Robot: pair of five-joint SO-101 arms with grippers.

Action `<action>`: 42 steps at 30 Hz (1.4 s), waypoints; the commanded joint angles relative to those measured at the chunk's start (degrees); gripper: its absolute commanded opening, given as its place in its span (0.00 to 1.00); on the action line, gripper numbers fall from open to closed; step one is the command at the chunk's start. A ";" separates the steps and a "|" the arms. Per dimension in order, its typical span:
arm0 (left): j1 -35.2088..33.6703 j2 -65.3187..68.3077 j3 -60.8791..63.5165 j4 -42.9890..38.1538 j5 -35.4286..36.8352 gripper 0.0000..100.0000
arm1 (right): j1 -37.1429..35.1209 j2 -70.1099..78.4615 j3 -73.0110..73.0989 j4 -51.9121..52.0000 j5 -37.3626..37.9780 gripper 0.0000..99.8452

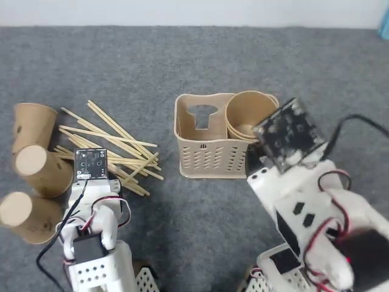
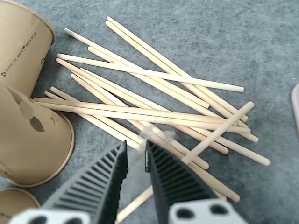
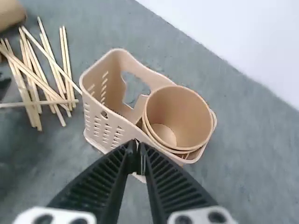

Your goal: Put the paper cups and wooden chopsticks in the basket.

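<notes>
The beige basket [image 1: 203,155] stands mid-table, with nested paper cups [image 1: 249,112] upright in its right compartment. A loose pile of wooden chopsticks [image 1: 112,146] lies to its left. Further left, two paper cups stand upside down and a third lies on its side [image 1: 31,125] [image 1: 44,171] [image 1: 24,216]. My left gripper [image 2: 135,147] hovers just over the near edge of the chopsticks [image 2: 154,107], its fingers a narrow gap apart and holding nothing. My right gripper [image 3: 136,145] is shut and empty, just in front of the basket [image 3: 100,100] and its cups [image 3: 180,116].
Grey carpet covers the table. The left arm [image 1: 91,207] stands at the front left and the right arm [image 1: 304,207] at the front right. Cups [image 2: 28,140] stand close beside the left gripper. The basket's left compartment [image 1: 197,131] holds nothing.
</notes>
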 commanded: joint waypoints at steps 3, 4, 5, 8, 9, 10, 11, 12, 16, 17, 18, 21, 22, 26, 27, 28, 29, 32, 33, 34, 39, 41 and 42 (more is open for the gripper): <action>-0.09 -0.70 -0.13 -0.09 -0.70 0.06 | 0.22 -11.03 19.25 -19.21 1.58 0.01; -0.09 -0.70 -0.13 -0.09 -0.70 0.06 | 1.10 -12.00 22.24 -22.46 1.41 0.01; -0.09 -0.70 -0.13 -0.09 -0.70 0.06 | 2.24 -12.62 24.79 -25.54 1.23 0.01; -0.09 -0.70 -0.13 -0.09 -0.70 0.06 | 5.41 -12.97 31.38 -34.42 1.14 0.01; -0.09 -0.70 -0.13 -0.18 -0.70 0.06 | 6.46 -12.97 33.76 -37.32 1.14 0.01; -0.09 -0.70 -0.13 -0.18 -0.70 0.06 | 7.34 -12.97 35.96 -39.96 1.14 0.01; -0.09 -0.70 -0.13 -0.18 -0.70 0.06 | 7.96 -12.97 38.07 -42.33 1.14 0.01; -0.09 -0.70 -0.13 -0.18 -0.70 0.06 | 8.57 -12.97 40.26 -44.44 1.14 0.01; -0.09 -0.70 -0.13 -0.18 -0.70 0.06 | 9.71 -12.97 46.77 -49.10 1.14 0.01; -0.09 -0.70 -0.13 -0.18 -0.70 0.06 | 9.71 -12.97 48.09 -49.45 1.14 0.01; -0.09 -0.70 -0.13 -0.18 -0.70 0.06 | 9.71 -12.97 49.32 -49.54 1.14 0.01; -0.09 -0.70 -0.13 -0.18 -0.70 0.06 | 9.71 -12.97 52.66 -49.63 1.14 0.01; -0.09 -0.70 -0.13 -0.18 -0.70 0.06 | 9.71 -12.97 53.54 -49.63 1.05 0.01; -0.09 -0.70 -0.13 -0.18 -0.70 0.06 | 9.19 -13.58 55.12 -49.54 1.05 0.01; -0.09 -0.79 -0.13 -0.18 -0.70 0.06 | 9.45 -13.58 54.51 -49.63 1.05 0.01; -0.09 -0.79 -0.13 -0.18 -0.70 0.06 | 9.63 -13.58 53.10 -49.54 1.05 0.01; -0.09 -0.79 -0.13 -0.18 -0.70 0.06 | 9.71 -13.58 51.34 -49.10 1.14 0.01; -0.09 -0.79 -0.13 -0.18 -0.70 0.06 | 12.18 -13.58 43.08 -45.32 1.05 0.01; -0.09 -0.79 -0.13 -0.18 -0.70 0.06 | 12.97 -13.58 39.56 -42.51 0.26 0.01; -0.09 -0.79 -0.13 -0.18 -0.70 0.06 | 13.93 -13.58 36.22 -39.52 -1.14 0.01; -0.09 -0.79 -0.13 -0.18 -0.70 0.06 | 19.38 -13.05 26.90 -22.46 -4.92 0.04; -0.09 -0.79 -0.13 -0.18 -0.70 0.06 | 22.29 -13.05 27.60 -17.27 -5.27 0.10; -0.09 -0.79 -0.13 -0.18 -0.70 0.06 | 24.13 -13.05 28.75 -15.43 -5.27 0.12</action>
